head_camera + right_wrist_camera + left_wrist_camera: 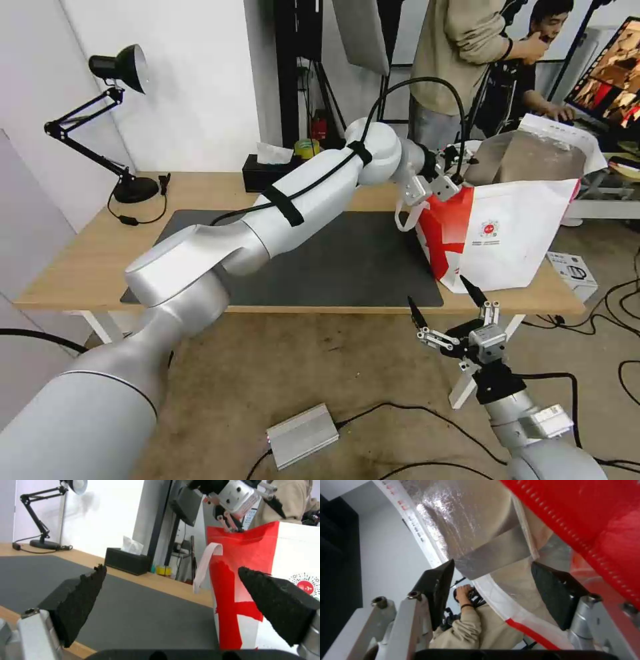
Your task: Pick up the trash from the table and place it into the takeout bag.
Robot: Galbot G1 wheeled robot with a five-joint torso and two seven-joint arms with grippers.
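Where the head camera looks down, the left claw (pixel 437 175) reaches across the table (pixel 87 267) to the near rim of the takeout bag (pixel 513 240), which stands at the table's right end on the edge of the dark mat (pixel 347 260). No bowls or cup lie on the mat. The right claw (pixel 448 303) is held in front of the table's front edge, spread and holding nothing.

From the left wrist, black fingers (pixel 436 590) stand spread over the bag's silver foil lining (pixel 463 522), nothing between them.

From the right wrist, spread fingers (pixel 80 600) frame the bag's red side and white handle (pixel 203 565); a black tissue box (pixel 126 561) sits behind.

Judging by this, the dropping-in step looks finished; the left arm would need to lift clear of the rim.
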